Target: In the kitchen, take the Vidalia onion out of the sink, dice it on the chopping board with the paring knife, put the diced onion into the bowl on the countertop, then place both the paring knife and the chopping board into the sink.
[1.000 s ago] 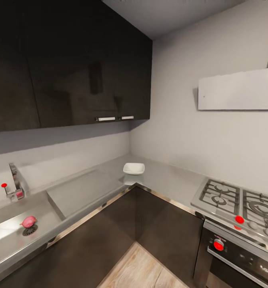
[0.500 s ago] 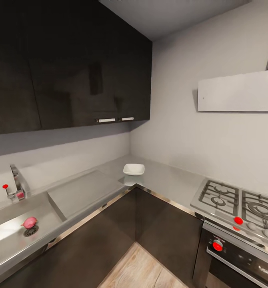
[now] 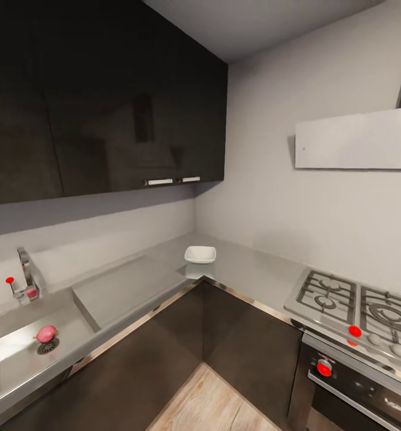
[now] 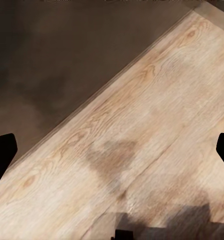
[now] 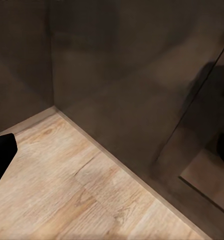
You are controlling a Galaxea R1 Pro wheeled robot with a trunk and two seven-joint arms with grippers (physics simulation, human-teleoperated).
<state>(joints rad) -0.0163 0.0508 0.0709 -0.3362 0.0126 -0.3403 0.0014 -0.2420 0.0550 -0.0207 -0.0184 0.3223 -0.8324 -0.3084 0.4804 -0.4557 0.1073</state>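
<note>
Both tools' fingers stand apart over floor; Vidalia onion [image 3: 46, 333] sits by sink [image 3: 21, 365] drain, long axis unclear.

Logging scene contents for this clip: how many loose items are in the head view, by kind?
Vidalia onion, in the sink beside the drain: 1
Bowl, white, on the countertop corner: 1
Total: 2

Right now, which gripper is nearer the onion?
Probably left: the onion sits in the sink, far to the robot's left. Left gripper hangs low over the floor, right gripper low by the cabinet corner, both below it.
</note>
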